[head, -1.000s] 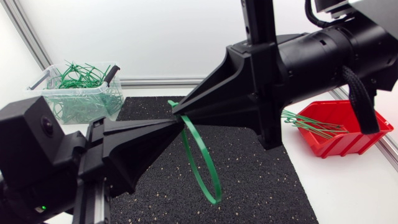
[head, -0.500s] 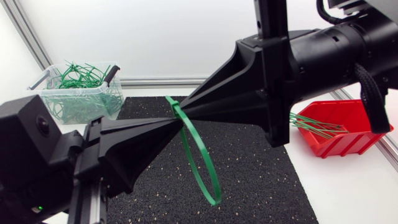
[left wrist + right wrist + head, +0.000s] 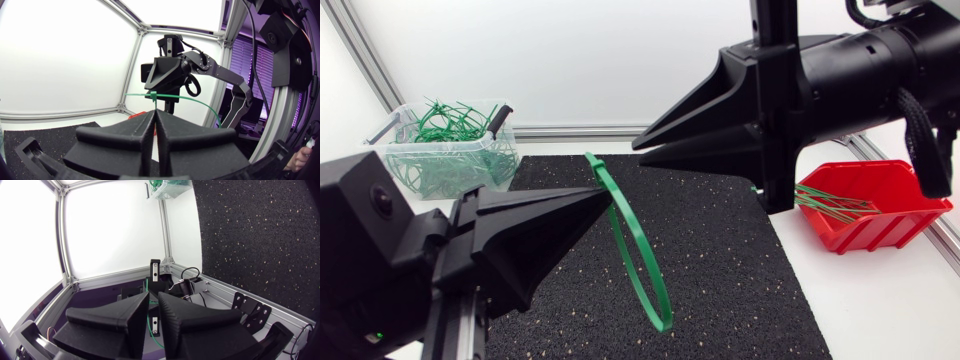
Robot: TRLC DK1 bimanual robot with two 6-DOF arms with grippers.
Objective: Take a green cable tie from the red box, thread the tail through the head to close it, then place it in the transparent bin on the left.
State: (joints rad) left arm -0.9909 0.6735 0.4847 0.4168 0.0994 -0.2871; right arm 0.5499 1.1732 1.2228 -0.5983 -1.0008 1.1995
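My left gripper (image 3: pixel 608 196) is shut on a green cable tie (image 3: pixel 660 320) that is closed into a loop and hangs above the black mat. In the left wrist view the tie's head (image 3: pixel 153 95) sits just ahead of the closed fingertips, and the band (image 3: pixel 195 100) arcs off to one side. My right gripper (image 3: pixel 637 153) hovers a short way up and to the right of the loop, fingers slightly open with nothing between them. The red box (image 3: pixel 860 236) at the right holds several green ties. The transparent bin (image 3: pixel 445 160) stands at the back left.
The black mat (image 3: pixel 720 270) covers the middle of the table under both grippers. The bin is filled with several looped green ties (image 3: pixel 445 122). In the right wrist view the mat (image 3: pixel 260 240) fills the right side and the bin (image 3: pixel 172 189) lies far ahead.
My right gripper has let go of the tie and pulled back up and to the right. The left gripper keeps the loop in about the same place.
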